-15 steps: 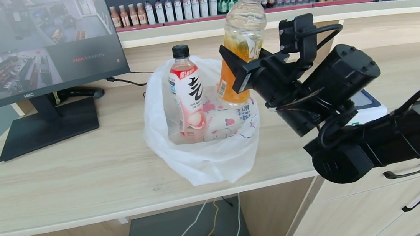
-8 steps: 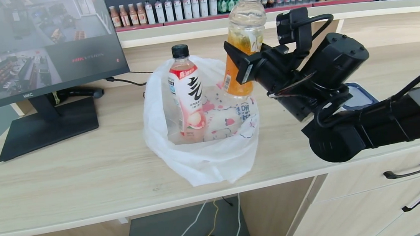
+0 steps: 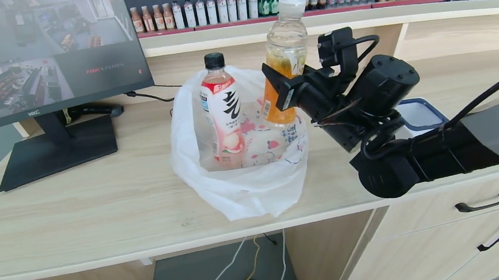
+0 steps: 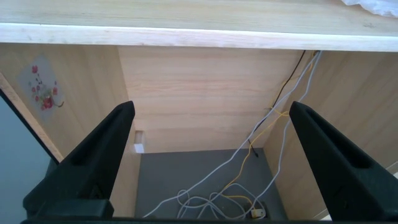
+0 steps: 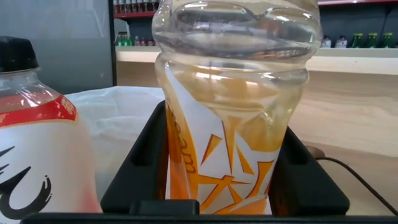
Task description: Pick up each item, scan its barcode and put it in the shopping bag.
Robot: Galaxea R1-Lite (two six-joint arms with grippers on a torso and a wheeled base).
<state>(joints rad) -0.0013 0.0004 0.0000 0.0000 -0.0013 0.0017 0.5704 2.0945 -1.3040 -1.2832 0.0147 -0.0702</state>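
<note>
The pink-labelled plastic bottle (image 3: 223, 110) sits in the white plastic bag (image 3: 245, 190); the right pincer (image 3: 288, 93) grips the clear orange-drink bottle (image 3: 286, 58), not yet bagged.

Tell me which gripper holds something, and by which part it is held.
The right gripper holds the orange drink bottle by its labelled middle. The left gripper is open and empty.

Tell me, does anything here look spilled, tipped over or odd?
Nothing spilled or damaged. The orange bottle, capped, leans slightly in the right end effector over the shopping bag; the pink bottle stands upright inside the bag.
</note>
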